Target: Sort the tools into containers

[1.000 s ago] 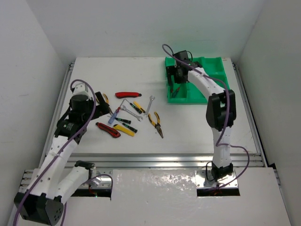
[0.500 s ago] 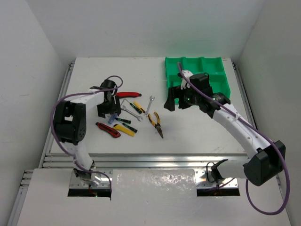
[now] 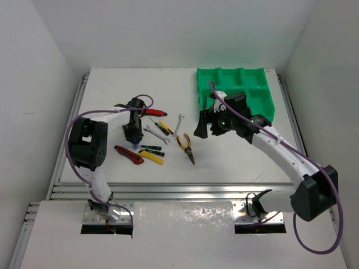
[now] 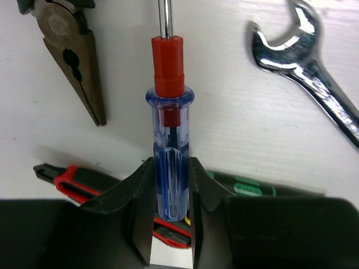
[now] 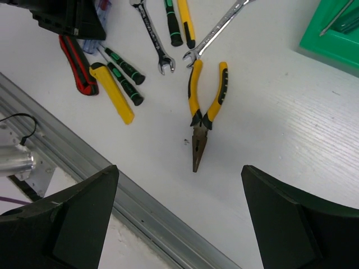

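**A:** Blue see-through plastic with a red collar — that is the handle of the screwdriver [image 4: 169, 129] the left gripper [image 4: 170, 165] now pinches, its fingers [image 4: 137, 193] shut tight on either side.

**B:** And a second ago?

**A:** That arm sat drawn back near the table's left edge, holding nothing. Now it is down in the spread of tools left of the table's middle, with a silver wrench [image 4: 314, 73] on one side and dark-nosed pliers [image 4: 73, 61] on the other. I cannot tell whether the screwdriver is clear of the table yet.

**B:** The other arm?

**A:** The right gripper [image 5: 179, 168] is spread wide and empty. A second ago it stood over the green tray [image 3: 258, 78] in the far right corner. Now it is off the tray's near left corner and hangs above the yellow-handled pliers [image 5: 205, 109], toward the table's middle.

**B:** So what does that mean?

**A:** I judge one drop is done — a thin tool [image 5: 336, 17] lies in the tray's near compartment — and a new pick is under way on the left. The right seems to be lining up on the pliers. The yellow knife [image 5: 112, 92] and red knife [image 5: 73, 56] still wait on the table.
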Controlling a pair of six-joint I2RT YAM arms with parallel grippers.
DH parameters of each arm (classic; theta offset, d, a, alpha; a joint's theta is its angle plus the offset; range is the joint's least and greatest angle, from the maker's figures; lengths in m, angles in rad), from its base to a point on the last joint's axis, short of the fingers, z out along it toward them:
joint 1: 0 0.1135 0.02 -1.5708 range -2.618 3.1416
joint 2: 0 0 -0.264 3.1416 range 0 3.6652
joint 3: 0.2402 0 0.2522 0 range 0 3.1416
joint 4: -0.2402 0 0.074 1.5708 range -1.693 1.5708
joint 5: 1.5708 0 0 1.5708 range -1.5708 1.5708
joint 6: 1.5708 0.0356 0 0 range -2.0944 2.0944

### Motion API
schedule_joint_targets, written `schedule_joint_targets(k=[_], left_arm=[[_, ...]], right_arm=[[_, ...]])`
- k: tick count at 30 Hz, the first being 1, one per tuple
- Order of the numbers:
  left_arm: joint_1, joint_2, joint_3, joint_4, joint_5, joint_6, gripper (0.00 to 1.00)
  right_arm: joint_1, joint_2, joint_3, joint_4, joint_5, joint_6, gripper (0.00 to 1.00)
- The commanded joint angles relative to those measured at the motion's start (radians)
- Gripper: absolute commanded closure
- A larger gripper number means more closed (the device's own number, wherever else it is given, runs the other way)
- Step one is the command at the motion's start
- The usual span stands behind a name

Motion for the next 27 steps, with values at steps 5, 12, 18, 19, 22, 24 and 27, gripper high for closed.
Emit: schedule_joint_targets(k=[5, 12, 18, 19, 22, 24, 27], left_arm=[[-0.101, -0.227, -0.006, 0.011, -0.028, -0.031, 1.00], [-0.175, -0.502, -0.184, 0.320, 0.460, -0.131, 1.00], [-0.234, -0.612, -0.270, 0.617, 0.694, -0.273, 1.00], [-0.235, -0.612, -0.270, 0.638, 0.695, -0.274, 1.00], [-0.257, -0.599, -0.284, 0.695, 0.734, -0.307, 1.00], [-0.279, -0.596, -0.299, 0.756, 0.765, -0.330, 1.00], [-0.308, -0.583, -0.299, 0.789, 0.767, -0.343, 0.99]], right_arm=[[0.006, -0.004, -0.086, 0.275, -0.234, 0.145, 0.09], [0.013, 0.047, -0.164, 0.616, -0.213, 0.486, 0.01], [0.046, 0.114, -0.102, 0.658, -0.121, 0.635, 0.01], [0.055, 0.124, -0.092, 0.658, -0.121, 0.636, 0.01], [0.080, 0.148, -0.057, 0.644, -0.092, 0.636, 0.02], [0.092, 0.174, -0.025, 0.617, -0.075, 0.625, 0.04], [0.105, 0.199, -0.014, 0.629, -0.086, 0.627, 0.12]])
